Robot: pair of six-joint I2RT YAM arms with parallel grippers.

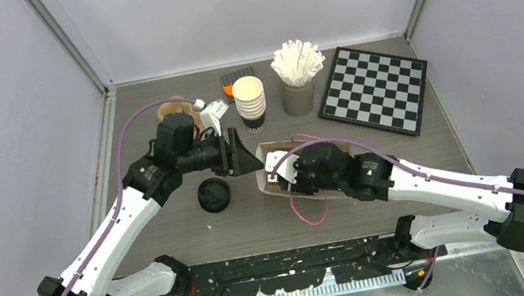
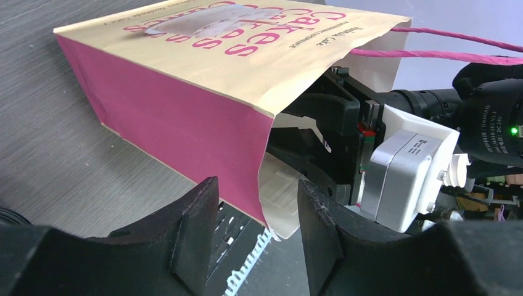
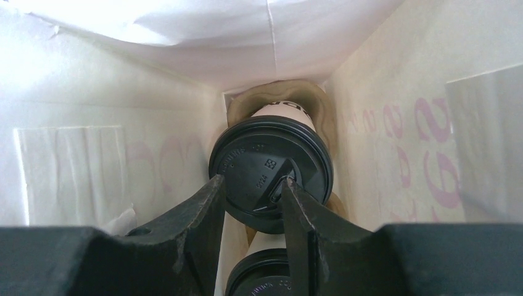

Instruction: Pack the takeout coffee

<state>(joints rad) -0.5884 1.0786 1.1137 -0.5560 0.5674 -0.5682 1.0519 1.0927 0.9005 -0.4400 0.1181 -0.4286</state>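
The paper bag (image 2: 185,117) stands upright near the counter's (image 2: 55,160) middle. Deep inside it a lidded coffee cup (image 3: 265,148) rests in a brown carrier (image 3: 317,108), with a second lidded cup (image 3: 259,280) just below. The right gripper (image 3: 251,182) is half open, its tips just before the upper lid, clasping nothing. The left gripper (image 2: 256,191) stands open and empty at the bag's mouth.

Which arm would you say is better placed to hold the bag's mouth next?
Left: the open left hand straddles the mouth edge of the paper bag; the right hand is deep inside, at a lidded cup.
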